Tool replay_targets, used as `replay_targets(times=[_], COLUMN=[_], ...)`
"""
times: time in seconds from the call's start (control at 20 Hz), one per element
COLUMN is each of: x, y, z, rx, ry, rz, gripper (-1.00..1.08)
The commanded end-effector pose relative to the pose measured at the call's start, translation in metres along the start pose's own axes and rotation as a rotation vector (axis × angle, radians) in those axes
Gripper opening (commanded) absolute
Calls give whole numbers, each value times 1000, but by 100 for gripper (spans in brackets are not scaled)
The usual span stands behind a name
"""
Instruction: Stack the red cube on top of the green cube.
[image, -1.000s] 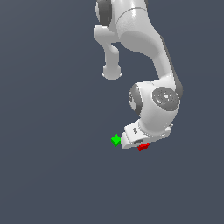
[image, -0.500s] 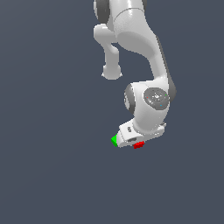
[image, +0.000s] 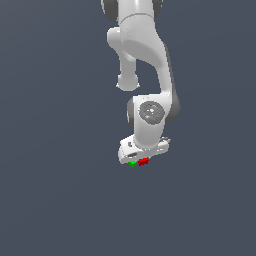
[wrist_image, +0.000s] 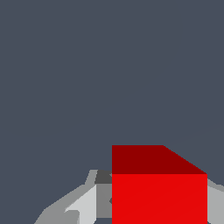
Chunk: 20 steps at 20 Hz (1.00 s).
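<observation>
Red, tiny plain cube (wrist_image: 159, 192) sits clamped between my white gripper's (image: 143, 161) fingers, now just beside the tiny bright green cube (image: 132, 163) on the exterior view's right. Since half a second ago I see the arm has swung left, closing that gap.

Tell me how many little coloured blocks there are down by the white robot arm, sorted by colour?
Red cube: 1
Green cube: 1
Total: 2 cubes, seen side by side in the exterior view just under the white end effector. The wrist view shows only the red one.
</observation>
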<state>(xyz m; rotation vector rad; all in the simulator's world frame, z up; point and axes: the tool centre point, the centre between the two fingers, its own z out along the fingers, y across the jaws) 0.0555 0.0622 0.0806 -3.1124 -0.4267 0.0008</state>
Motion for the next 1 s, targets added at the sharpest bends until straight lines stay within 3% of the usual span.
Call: replay_targets(times=[0.0,0.45,0.5,0.95], x=[-11,-29,-29,-29], y=[11,32,32,32], z=[7,20,20,20], rx=[0,0,0,0], ry=[1,1,1,1], rz=[0,0,0,0], gripper=[-100,-100,100,100])
